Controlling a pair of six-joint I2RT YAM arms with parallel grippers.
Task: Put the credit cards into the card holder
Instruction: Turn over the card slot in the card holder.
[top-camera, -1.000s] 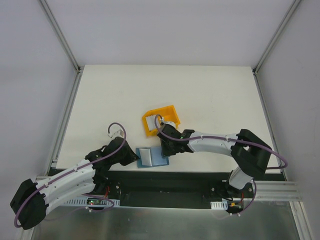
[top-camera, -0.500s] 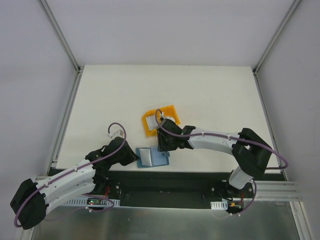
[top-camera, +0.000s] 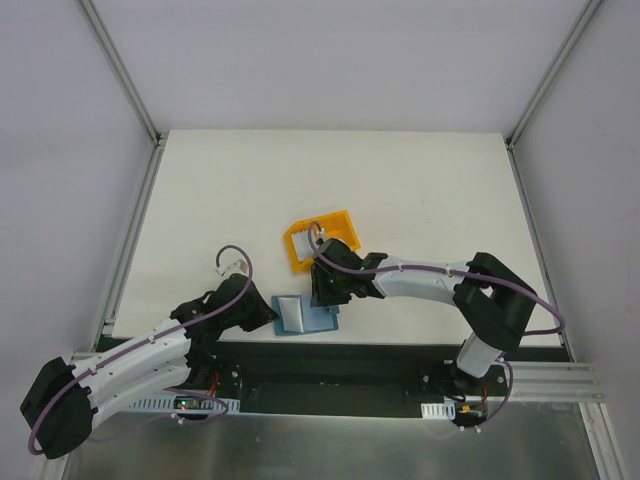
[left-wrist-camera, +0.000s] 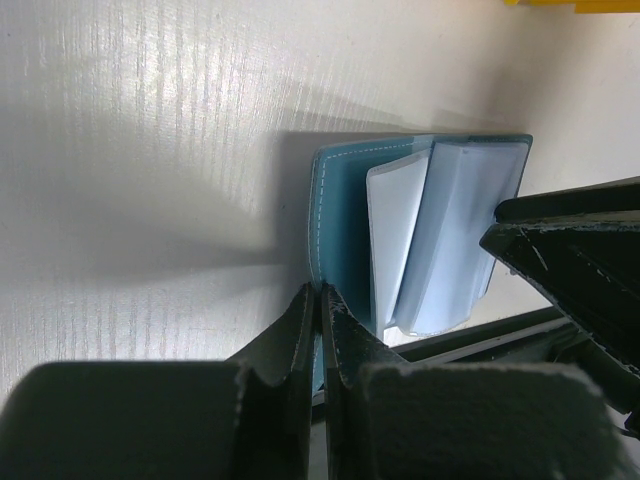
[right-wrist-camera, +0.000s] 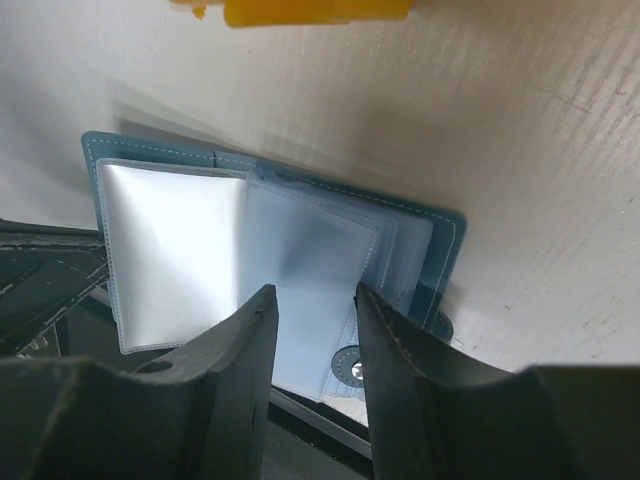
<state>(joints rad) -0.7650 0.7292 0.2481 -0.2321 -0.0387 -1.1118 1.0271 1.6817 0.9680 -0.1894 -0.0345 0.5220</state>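
Fingers (right-wrist-camera: 245, 350) of the right gripper (right-wrist-camera: 315, 298) stand parted, with nothing visibly caught between them. Through the gap shows a clear plastic sleeve of the card holder (right-wrist-camera: 300, 235). The holder lies directly under this gripper, opened out, teal cover down and pale blue pocket pages fanned upward. A round snap (right-wrist-camera: 348, 365) shows at its edge, just beside one finger. Whether the fingertips touch the pages cannot be told.

Seen from above, the opened holder's long axis runs left to right across the table (top-camera: 400, 190), close to the near edge and between the two arms. The left gripper (left-wrist-camera: 318, 300) is clenched on the holder's left cover edge, pinning it. By that reading the right arm is the free one, and the nearer to the pockets.

Just beyond the right gripper, farther from the arm bases, sits a yellow bin (top-camera: 300, 245). Something pale lies inside it, likely the credit cards (top-camera: 336, 238), though it is too small to be sure. A silvery-white sheet rests in the holder on the side the left gripper holds; whether it is a card or a bare sleeve cannot be told.

The coming move likely turns on the bin lying away from the holder, past the right gripper.
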